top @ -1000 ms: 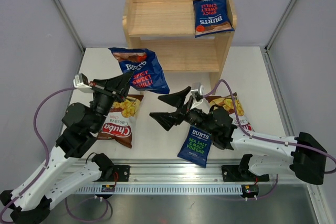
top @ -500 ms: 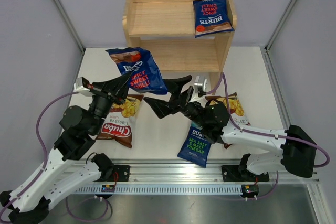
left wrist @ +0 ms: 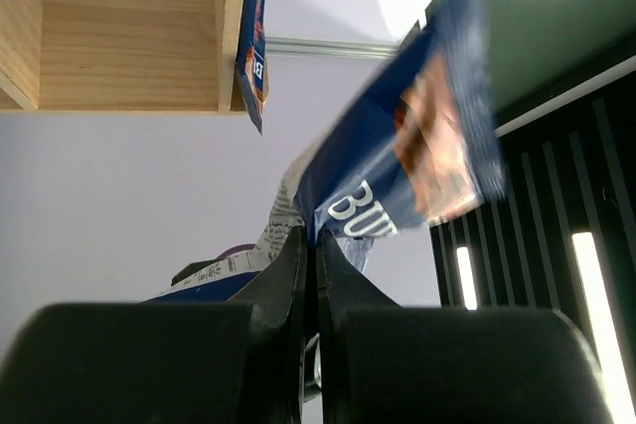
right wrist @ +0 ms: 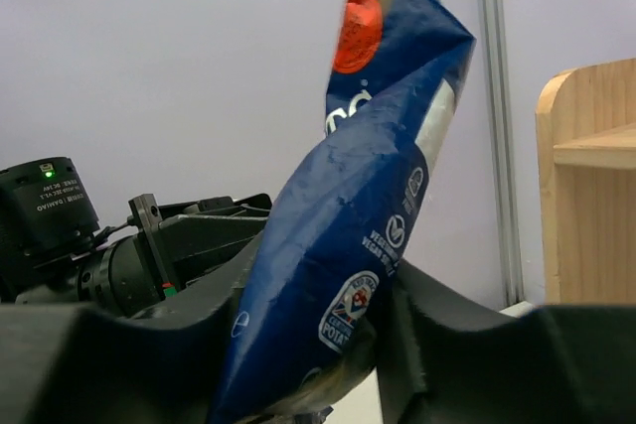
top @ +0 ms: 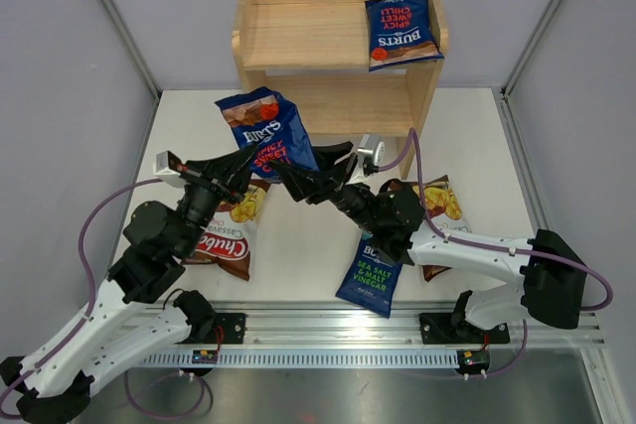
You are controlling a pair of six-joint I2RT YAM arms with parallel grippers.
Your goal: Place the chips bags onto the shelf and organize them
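We start with the edges. The shelf (top: 298, 37) stands at the upper centre of the top view, against the back of the white counter (top: 477, 136). One blue bag (top: 402, 32) lies at the right end of its upper tier, with bare wood to the left of it. Grey walls (top: 60, 96) close in both sides. Bare counter shows to the right of the shelf and along the left wall.

In mid-frame, a second blue chilli bag (top: 263, 131) is held up off the counter. Its top edge sits close in front of the shelf's lower tier.

The left tool (top: 243, 159) has its fingers pressed together on this bag's lower edge. The left wrist view shows the pinch plainly (left wrist: 310, 240), with the bag (left wrist: 417, 146) rising up and to the right.

The right tool (top: 301, 168) reaches in from the right at the bag's lower corner. In the right wrist view the bag (right wrist: 368, 176) stands between its half-spread fingers (right wrist: 323, 285), with both lying close against it. We cannot tell whether they are gripping it.

A brown cassava bag (top: 224, 235) lies on the counter under the left arm. A sea salt bag (top: 370, 280) and another cassava bag (top: 442, 204) lie under the right arm.
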